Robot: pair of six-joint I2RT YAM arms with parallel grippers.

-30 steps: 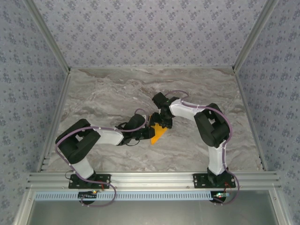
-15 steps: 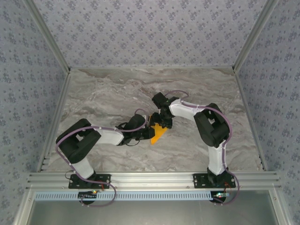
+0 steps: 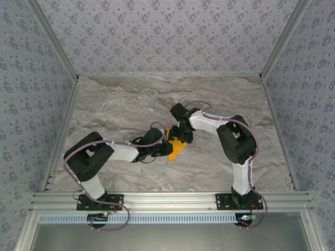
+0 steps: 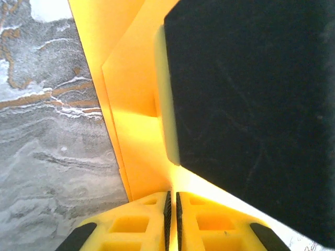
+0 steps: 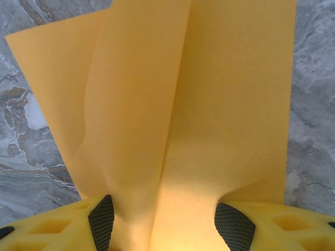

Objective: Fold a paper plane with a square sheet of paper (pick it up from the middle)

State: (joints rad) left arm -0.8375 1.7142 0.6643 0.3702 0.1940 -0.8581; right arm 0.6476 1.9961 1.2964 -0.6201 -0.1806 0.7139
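Right now the left gripper (image 4: pixel 172 203) has its yellow fingers pressed together w/ only a hairline slit between them. It is clamped on the near edge of the thin bright-orange sheet of paper (image 4: pixel 133 141), which is creased into layered flaps. The right gripper (image 5: pixel 167 224) stands apart, dark pads (image 5: pixel 102 222) on either side of the paper, whose folded ridge runs up btw them. The pads meet the paper's sides, but I can't tell if they squeeze it. From above, both grippers meet mid-table over the grey marbled tabletop (image 3: pixel 120 99), w/ the paper a small pointed wedge just below them. In the left wrist view a matte black bulk (image 4: pixel 251 104) covers the paper's right part – can't tell what it is. In the right wrist view the paper's near end is cut off at the frame edge.
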